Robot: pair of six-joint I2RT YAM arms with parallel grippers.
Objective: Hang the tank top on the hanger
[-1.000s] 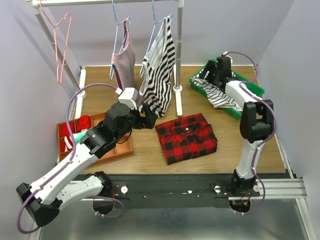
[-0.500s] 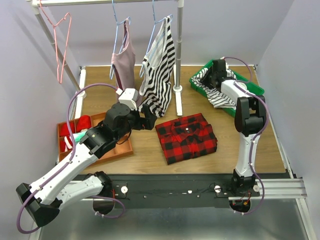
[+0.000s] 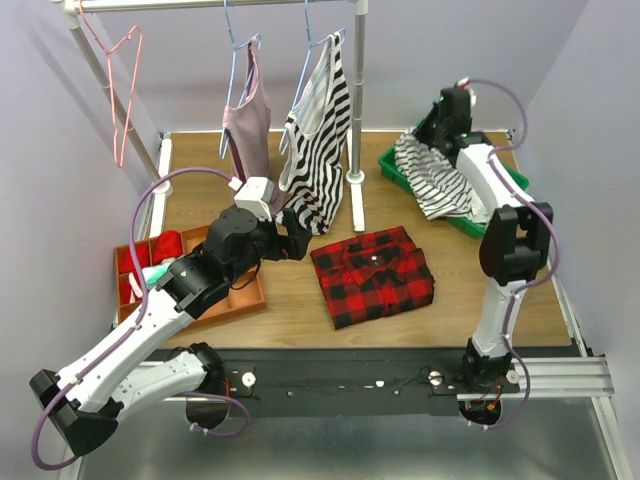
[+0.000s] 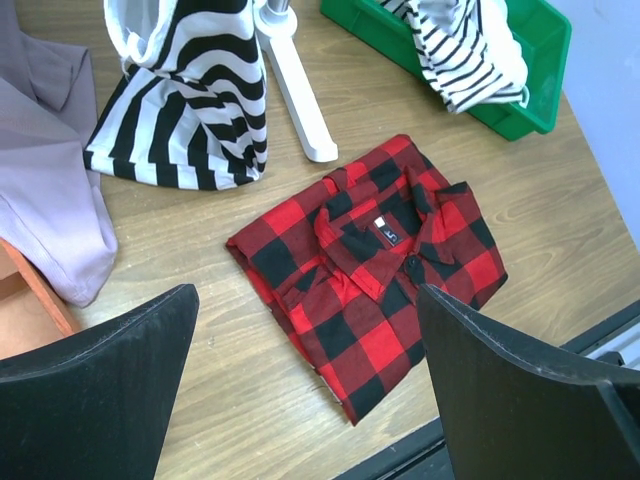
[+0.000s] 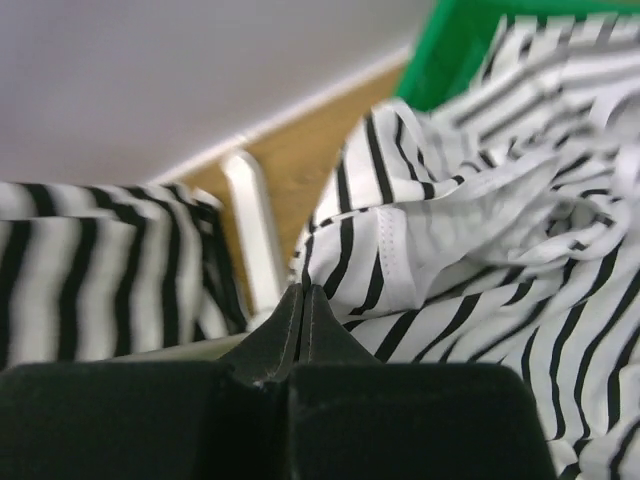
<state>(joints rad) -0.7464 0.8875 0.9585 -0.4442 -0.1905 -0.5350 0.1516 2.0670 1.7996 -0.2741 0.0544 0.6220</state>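
Observation:
The tank top [image 3: 432,178], white with thin black stripes, is drawn up out of the green bin [image 3: 512,180] at the back right. My right gripper [image 3: 428,135] is shut on its upper edge; in the right wrist view the closed tips [image 5: 302,292] meet at the tank top's [image 5: 480,230] hem. The pink-red hanger [image 3: 126,90] hangs empty at the left end of the rail, far from both arms. My left gripper [image 3: 298,232] hovers open over the table's middle, its fingers [image 4: 120,370] wide apart above the wood, holding nothing.
A folded red-and-black checked shirt [image 3: 372,275] lies mid-table. A mauve top [image 3: 247,125] and a bold-striped top [image 3: 322,150] hang on blue hangers from the rail. The rack's white post [image 3: 357,100] stands between them and the bin. An orange tray [image 3: 250,295] sits at the left.
My right gripper closed on the tank top inside the bin, then rose, pulling the fabric up with it. The left arm stayed almost still.

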